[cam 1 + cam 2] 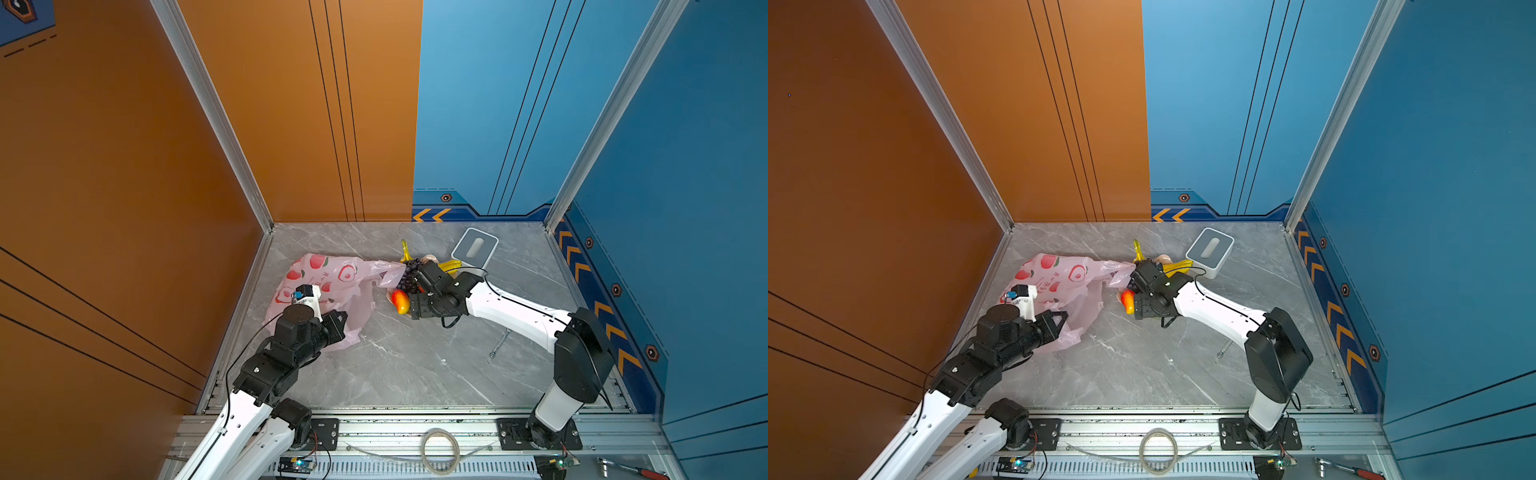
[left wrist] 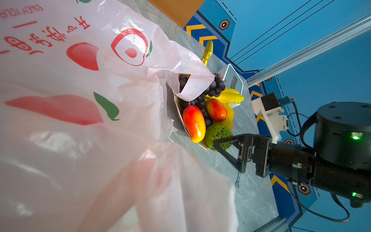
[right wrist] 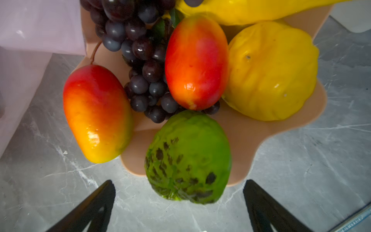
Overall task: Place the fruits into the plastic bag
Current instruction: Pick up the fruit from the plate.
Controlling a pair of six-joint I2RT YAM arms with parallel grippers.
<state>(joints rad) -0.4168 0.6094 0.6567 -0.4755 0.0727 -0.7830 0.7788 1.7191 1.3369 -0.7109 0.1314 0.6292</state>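
Left gripper (image 1: 341, 318) pressed together, pinching near edge of plastic bag (image 1: 332, 270). Bag lies on left of surface (image 1: 415, 365). Right gripper (image 3: 179, 181) spread wide, green fruit (image 3: 188, 158) between its fingers at rim of plate (image 3: 251, 140). Grapes (image 3: 140, 60), mango (image 3: 96, 112) and lemon (image 3: 271, 70) on plate, right of bag. Bag flap drapes over grapes.

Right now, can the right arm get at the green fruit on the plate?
Probably yes: the right gripper is open just short of the green fruit, which sits uncovered at the plate's edge.
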